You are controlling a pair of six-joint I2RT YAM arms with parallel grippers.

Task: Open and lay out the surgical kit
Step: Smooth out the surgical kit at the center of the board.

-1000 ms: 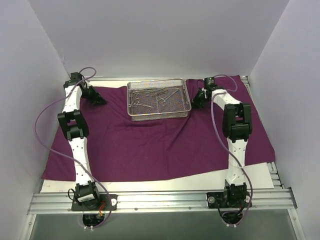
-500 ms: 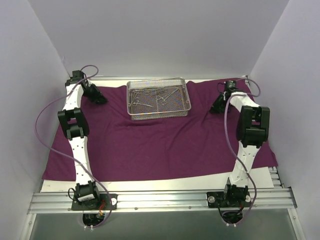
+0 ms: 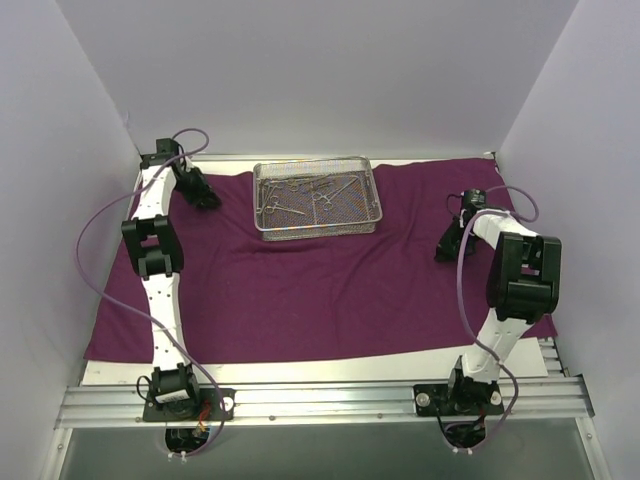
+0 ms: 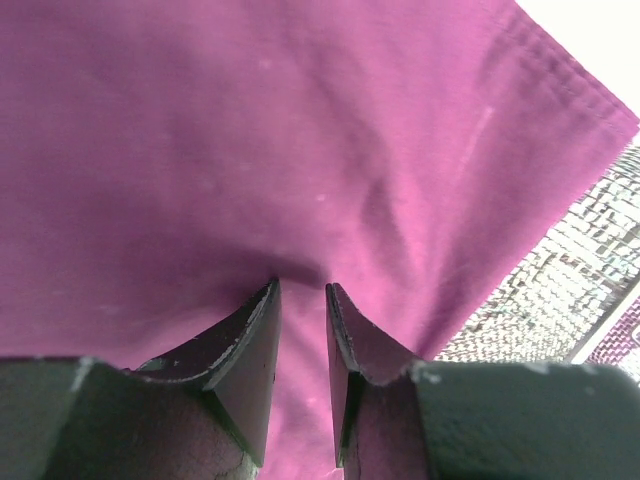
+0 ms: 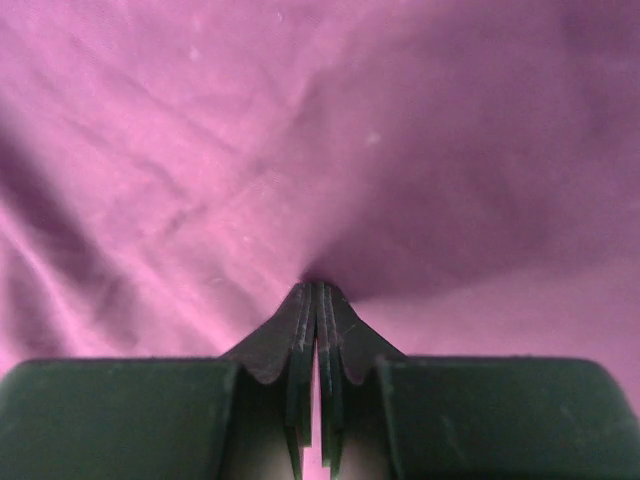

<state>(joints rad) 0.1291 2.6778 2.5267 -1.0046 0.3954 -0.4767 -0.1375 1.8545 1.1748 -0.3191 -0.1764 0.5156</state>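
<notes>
Swinging out from beside the wire-mesh tray (image 3: 318, 229), the right arm has come toward the right edge and nearer its base, while the left arm has barely shifted at the far-left corner. The right fingers (image 5: 300, 330) are pressed tight together with creases of the purple cloth wrap (image 3: 330, 290) running into their tips, so they look to be pinching a fold of it. The left fingers (image 4: 250, 340) have parted a little and stand slightly spread, with only a small pucker of cloth just beyond them and nothing between. The cloth lies spread over most of the surface (image 3: 300, 368), and the tray sits on it at the far middle, the steel instruments (image 3: 305, 195) heaped inside. My worry is that tray: it rests on the very cloth being tugged, so a hard pull to the right could drag or tilt it and scatter the instruments. A thin pinch could also slip, leaving that side rumpled.
</notes>
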